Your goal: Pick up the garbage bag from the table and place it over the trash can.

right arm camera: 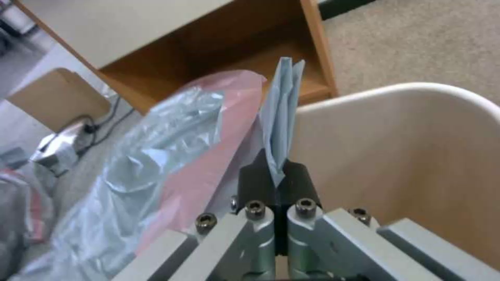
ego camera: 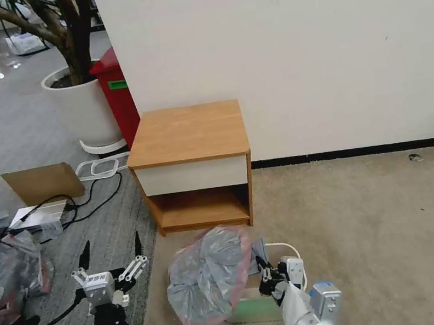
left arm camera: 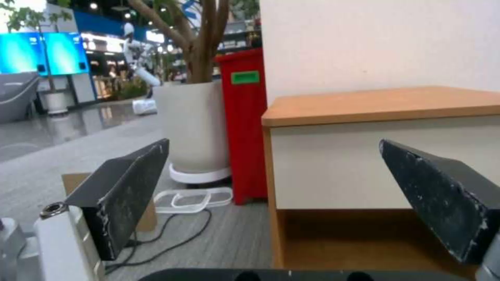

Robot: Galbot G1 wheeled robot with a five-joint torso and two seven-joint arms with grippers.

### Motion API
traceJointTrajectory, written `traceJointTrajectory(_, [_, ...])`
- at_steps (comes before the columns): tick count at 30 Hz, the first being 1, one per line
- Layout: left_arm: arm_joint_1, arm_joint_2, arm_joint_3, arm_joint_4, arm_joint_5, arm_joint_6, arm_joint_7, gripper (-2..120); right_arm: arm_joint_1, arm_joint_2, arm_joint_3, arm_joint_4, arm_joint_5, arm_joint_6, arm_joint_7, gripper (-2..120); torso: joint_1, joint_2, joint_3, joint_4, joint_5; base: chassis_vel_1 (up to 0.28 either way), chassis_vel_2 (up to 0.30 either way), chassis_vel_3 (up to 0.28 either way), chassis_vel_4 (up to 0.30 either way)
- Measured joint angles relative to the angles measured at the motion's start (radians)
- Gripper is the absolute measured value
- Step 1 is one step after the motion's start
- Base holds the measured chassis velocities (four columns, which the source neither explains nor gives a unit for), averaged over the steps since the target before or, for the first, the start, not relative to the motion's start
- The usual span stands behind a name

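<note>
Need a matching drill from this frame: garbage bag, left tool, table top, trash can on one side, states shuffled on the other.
Things:
1. garbage bag
2. left tool
3. table top
4. trash can

States:
A. bare
B. open, holding nothing, above the grey carpet
C. pinched in the shut right tool, draped at the bin's rim
D. on the floor in front of the table, partly under the bag

Pairs: 1-C, 2-B, 3-A, 4-D

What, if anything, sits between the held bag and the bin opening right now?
Nothing visible. The right tool is shut on a fold of the garbage bag at the trash can rim, with the bag bunched over its left side. The left tool is open, apart.
</note>
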Motion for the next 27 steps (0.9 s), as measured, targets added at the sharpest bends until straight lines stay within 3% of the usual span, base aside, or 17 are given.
traceJointTrajectory(12, [-0.011,0.007,0.009,0.013,0.000,0.003,-0.017,100,-0.017,-0.015,0.008,-0.003,-0.035,-0.016,0.008,34,0.000,0.000,0.000,0.0000,0.0000,0.000,0.000,0.000,0.000])
traceJointTrajectory(14, [-0.013,0.009,0.011,0.013,0.000,0.004,-0.018,100,-0.021,-0.021,0.011,0.000,-0.044,-0.019,0.013,48,0.000,0.000,0.000,0.0000,0.0000,0.000,0.000,0.000,0.000])
traceJointTrajectory(19, [-0.009,0.018,0.022,0.012,-0.001,0.019,-0.018,100,-0.038,-0.034,0.027,0.007,-0.068,-0.018,0.015,63,0.000,0.000,0.000,0.0000,0.0000,0.000,0.000,0.000,0.000])
traceJointTrajectory(21, [0.021,0.045,0.040,-0.022,-0.054,0.082,0.035,100,-0.040,-0.036,0.036,0.012,-0.091,-0.004,0.013,73,0.000,0.000,0.000,0.0000,-0.0001,0.000,0.000,0.000,0.000])
traceJointTrajectory(23, [0.027,0.050,0.041,-0.029,-0.064,0.094,0.049,100,-0.040,-0.036,0.038,0.012,-0.095,-0.001,0.012,76,0.000,0.000,0.000,0.0000,-0.0001,0.000,0.000,0.000,0.000])
traceJointTrajectory(24, [0.062,0.080,0.039,-0.072,-0.131,0.163,0.157,100,-0.040,-0.036,0.050,0.016,-0.117,0.016,0.007,85,0.000,0.000,0.000,0.0000,0.0001,0.000,0.000,0.000,0.000])
traceJointTrajectory(25, [0.072,0.089,0.033,-0.085,-0.160,0.179,0.211,100,-0.040,-0.034,0.056,0.018,-0.124,0.022,0.004,88,0.000,0.000,0.000,0.0000,0.0001,0.000,0.000,0.000,0.000])
traceJointTrajectory(26, [0.081,0.103,0.023,-0.097,-0.205,0.191,0.308,100,-0.040,-0.031,0.066,0.020,-0.134,0.033,-0.003,93,0.000,0.000,0.000,0.0000,0.0001,0.000,0.000,0.000,0.000])
traceJointTrajectory(27, [0.081,0.103,0.023,-0.097,-0.205,0.191,0.308,100,-0.040,-0.031,0.066,0.020,-0.134,0.033,-0.003,93,0.000,0.000,0.000,0.0000,0.0001,0.000,0.000,0.000,0.000])
